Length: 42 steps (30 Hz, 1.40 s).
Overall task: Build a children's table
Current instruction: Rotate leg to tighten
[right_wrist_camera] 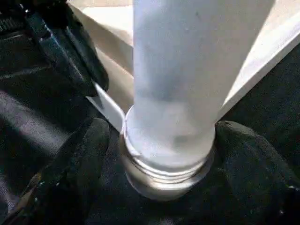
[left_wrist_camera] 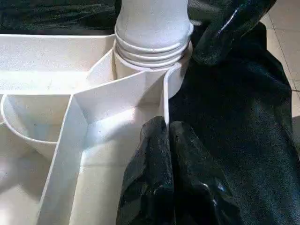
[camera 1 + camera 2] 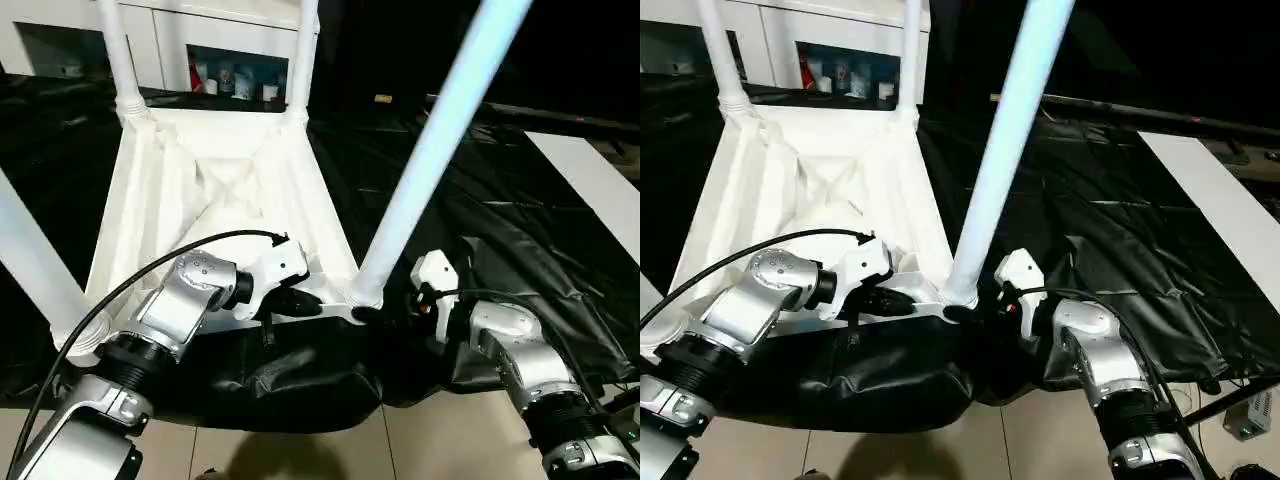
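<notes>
The children's table (image 3: 200, 190) lies upside down on the black sheet, ribbed underside up, its legs pointing upward. The pale-blue leg (image 3: 430, 150) stands in the near right corner socket (image 3: 365, 293). My left gripper (image 2: 166, 136) is shut on the thin rim of the table top just beside that socket; the same gripper (image 3: 312, 305) sits at the table's near edge. My right gripper (image 1: 164, 154) is open, with one black finger (image 1: 79, 159) on each side of the leg's ringed base (image 1: 168, 173). From the head camera the right gripper (image 3: 385, 312) sits low just right of the socket.
The work table's black sheet (image 3: 500, 230) hangs crumpled over the near edge above the tiled floor (image 3: 440, 440). A white glass-door cabinet (image 3: 200, 40) stands at the back, and a white board (image 3: 590, 170) lies at the right. A black cable (image 3: 130, 285) arcs over my left forearm.
</notes>
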{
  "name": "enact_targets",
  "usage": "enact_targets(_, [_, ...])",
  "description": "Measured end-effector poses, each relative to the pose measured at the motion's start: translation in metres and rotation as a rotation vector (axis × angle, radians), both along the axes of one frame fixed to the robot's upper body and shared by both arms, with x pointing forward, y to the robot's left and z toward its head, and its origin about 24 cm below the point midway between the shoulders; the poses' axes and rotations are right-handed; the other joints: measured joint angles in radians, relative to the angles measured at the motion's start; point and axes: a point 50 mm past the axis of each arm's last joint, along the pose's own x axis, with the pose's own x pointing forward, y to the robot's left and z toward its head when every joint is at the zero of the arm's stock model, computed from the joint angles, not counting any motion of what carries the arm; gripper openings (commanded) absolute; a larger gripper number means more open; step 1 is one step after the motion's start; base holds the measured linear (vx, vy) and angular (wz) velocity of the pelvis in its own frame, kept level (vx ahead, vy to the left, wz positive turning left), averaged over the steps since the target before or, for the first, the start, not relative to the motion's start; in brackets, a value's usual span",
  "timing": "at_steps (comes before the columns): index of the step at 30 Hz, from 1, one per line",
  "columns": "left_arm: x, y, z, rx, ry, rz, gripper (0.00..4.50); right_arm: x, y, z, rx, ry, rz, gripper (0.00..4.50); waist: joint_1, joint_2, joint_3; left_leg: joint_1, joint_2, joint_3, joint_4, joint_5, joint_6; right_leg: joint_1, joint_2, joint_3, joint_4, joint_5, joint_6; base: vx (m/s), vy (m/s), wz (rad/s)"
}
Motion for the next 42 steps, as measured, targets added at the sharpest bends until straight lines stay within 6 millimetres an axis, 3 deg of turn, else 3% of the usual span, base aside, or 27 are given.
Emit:
enact_targets(14, [-0.002, 0.001, 0.001, 0.003, 0.003, 0.004, 0.00, 0.005, 0.005, 0.002, 0.011, -0.004, -0.001, 2.57, -0.001, -0.004, 0.000, 0.000, 0.000, 0.000, 0.001, 0.000, 0.000, 0.000, 0.000, 0.000, 0.000, -0.001, 0.000, 0.000, 0.000, 0.00])
enact_targets(21, [0.000, -0.002, -0.001, -0.006, -0.001, 0.027, 0.00, 0.006, 0.005, 0.000, 0.025, 0.002, -0.046, 2.53, -0.002, -0.004, 0.000, 0.001, 0.000, 0.000, 0.002, 0.000, 0.000, 0.001, 0.000, 0.000, 0.001, -0.001, 0.000, 0.000, 0.000, 0.00])
enact_targets(32, [0.027, -0.051, -0.013, -0.016, -0.085, 0.316, 0.00, 0.032, 0.022, -0.012, 0.079, 0.033, -0.627, 2.53, -0.011, -0.003, -0.001, 0.003, 0.000, -0.002, 0.003, 0.000, 0.000, 0.002, 0.000, 0.000, 0.001, 0.002, 0.006, 0.000, 0.000, 0.00])
enact_targets(40, [0.035, -0.063, -0.015, 0.007, -0.120, 0.369, 0.00, 0.044, 0.034, -0.009, 0.047, 0.029, -0.735, 2.53, -0.015, -0.002, -0.001, 0.002, 0.000, -0.002, 0.003, 0.000, 0.000, 0.002, 0.000, 0.000, 0.001, 0.003, 0.005, 0.000, 0.000, 0.00])
enact_targets(42, [0.034, -0.064, -0.015, 0.005, -0.120, 0.365, 0.00, 0.043, 0.031, -0.010, 0.076, 0.045, -0.723, 3.22, -0.010, -0.001, -0.001, 0.002, 0.000, -0.002, 0.003, 0.000, 0.000, 0.002, 0.000, 0.000, 0.001, 0.004, 0.005, 0.000, 0.000, 0.00])
